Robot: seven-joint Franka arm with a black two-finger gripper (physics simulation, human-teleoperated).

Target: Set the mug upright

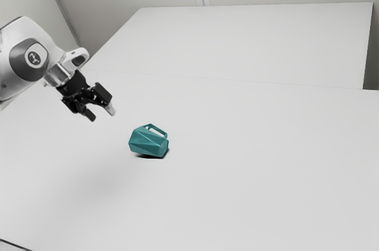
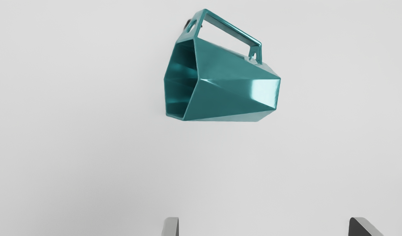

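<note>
Mug [image 1: 149, 141] is on its side on the table [image 1: 249, 174], tool [image 1: 101, 113] spread and empty, so yeah, getting it upright's left.

Exterior view beside the arm [image 1: 50, 55], angled down, wrist view nearer, facing the table [image 1: 266, 174], mug [image 2: 233, 88] in both

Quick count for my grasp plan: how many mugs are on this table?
1. The teal mug lies on its side on the white table, toward the exterior view's right from the open jaws and not touching them.
</note>
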